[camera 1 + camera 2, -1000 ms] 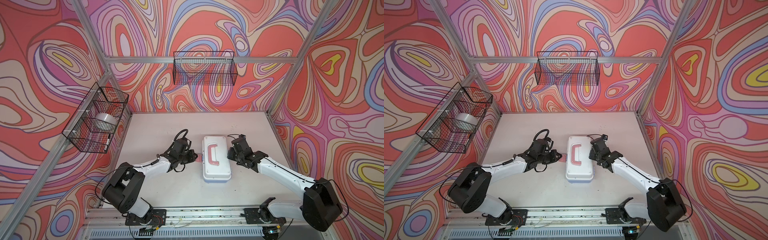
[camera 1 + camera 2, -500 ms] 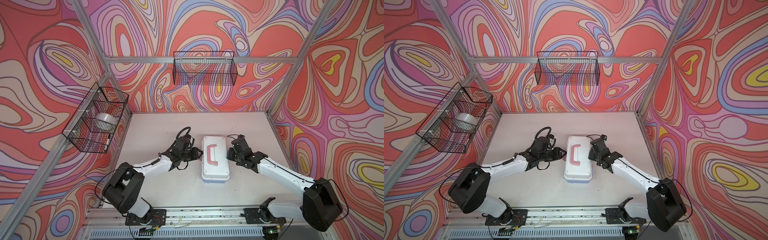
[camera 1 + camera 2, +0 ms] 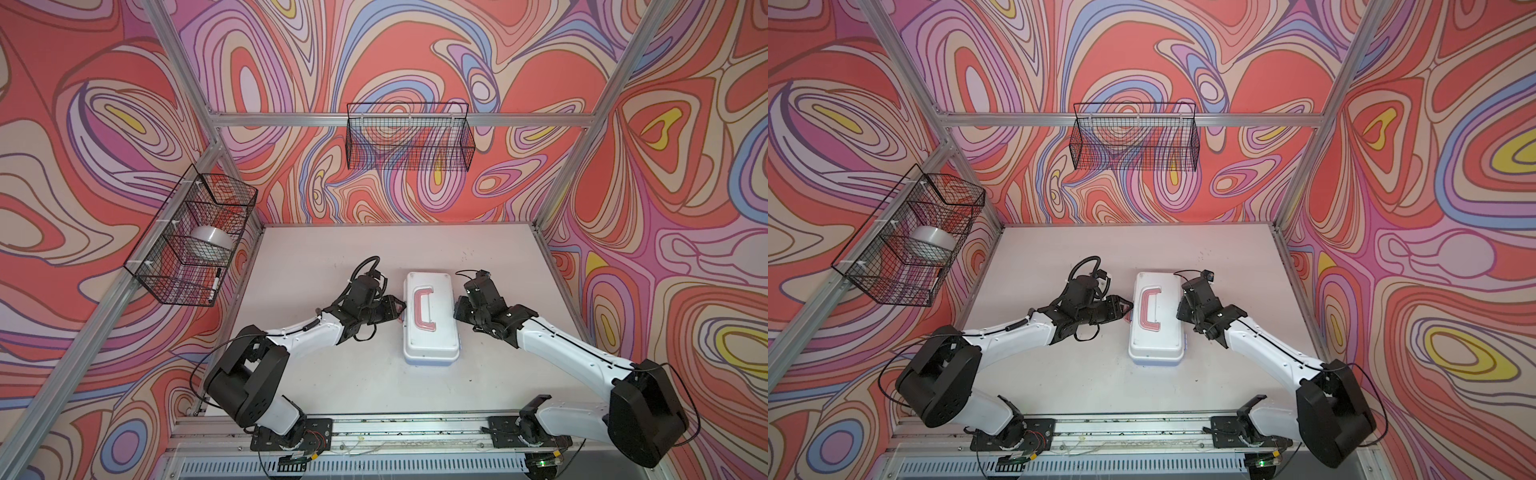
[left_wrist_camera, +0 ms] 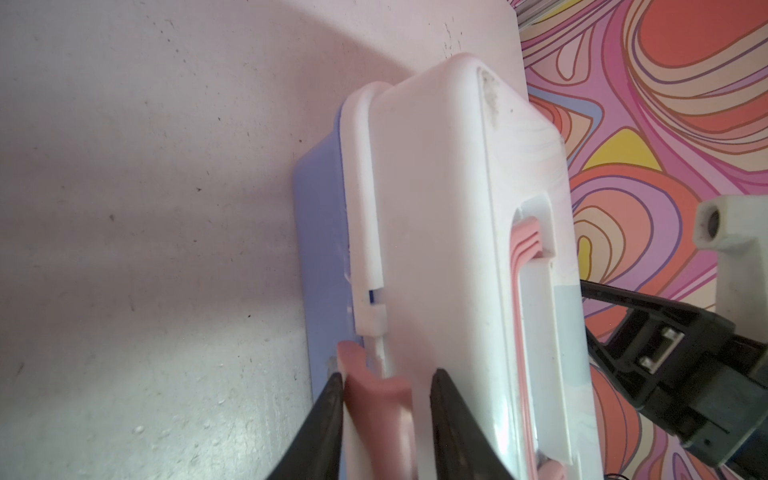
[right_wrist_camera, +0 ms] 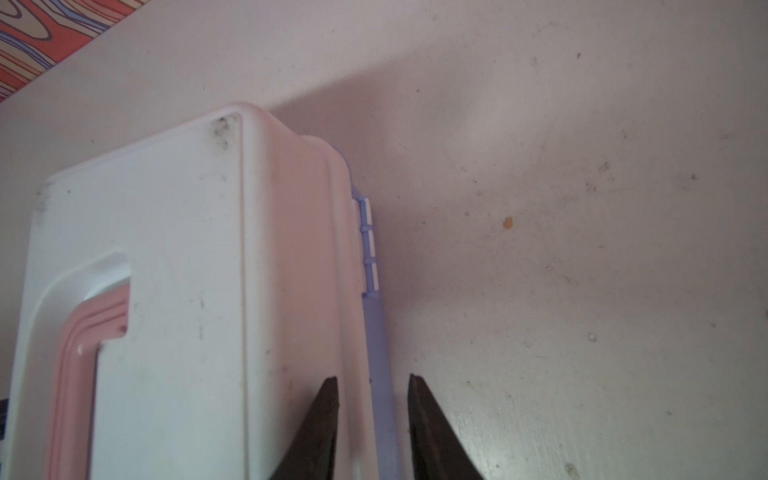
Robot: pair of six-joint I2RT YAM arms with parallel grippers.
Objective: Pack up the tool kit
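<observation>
Jaws of left gripper (image 4: 384,386) straddle the pink latch (image 4: 376,388), seemingly pinching it, while right gripper (image 5: 372,388) clamps the tool kit (image 3: 430,320) hinge edge, likely bracing it for latching.

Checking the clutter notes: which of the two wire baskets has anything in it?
The side-wall basket, left in both top views: it holds a white roll. The back-wall basket looks empty.

The left gripper (image 4: 384,388) has moved in against the white rounded plastic tool kit (image 3: 430,320). Its jaws now straddle the pink latch (image 4: 374,386); the kit has shifted slightly
</observation>
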